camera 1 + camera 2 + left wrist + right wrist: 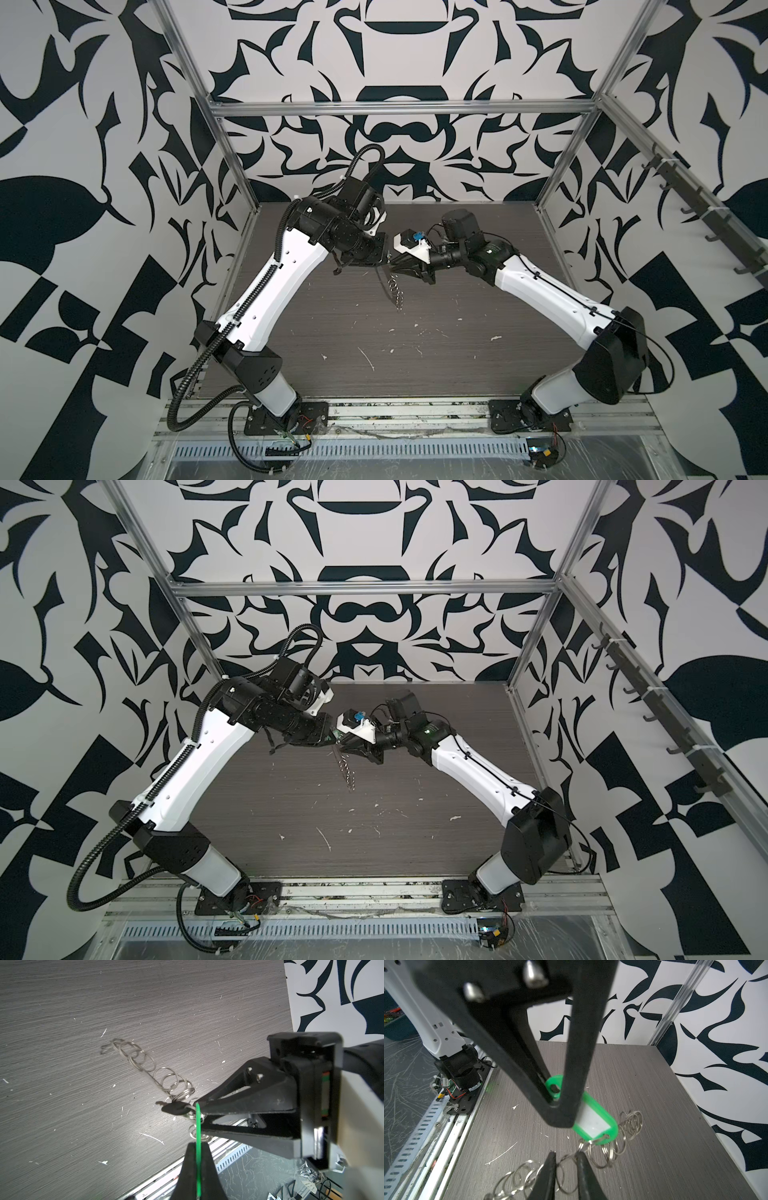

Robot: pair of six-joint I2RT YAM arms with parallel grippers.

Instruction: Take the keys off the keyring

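The left gripper (pixel 198 1147) is clamped tight on the green tag (pixel 593 1122), its two fingers pressed flat against the tag's faces with no gap showing; in the left wrist view the tag stands edge-on as a thin green line running out past those fingertips. The tag is held up in the air, with the table (pixel 311 332) well beneath it; in a top view only a sliver of green shows where the two grippers meet. The key (pixel 174 1108) is a small dark oval just beside the free end of the tag, joined to it by small silver rings. The keyring (pixel 182 1091) starts at that same end of the tag and trails away from it as a row of shiny silver rings; in both top views the row (pixel 347 771) hangs down from the tag toward the table without reaching it; the thin loop that carries the rings is too faint to follow. The right gripper (pixel 564 1157) comes at the tag from the side opposite the left gripper, its tips just beside the tag's ring end; its fingers stand a narrow gap apart, with a few rings passing between them and more rings on either side; I cannot tell whether the fingers press on any ring. White flecks and scratches dot the table below the tag.
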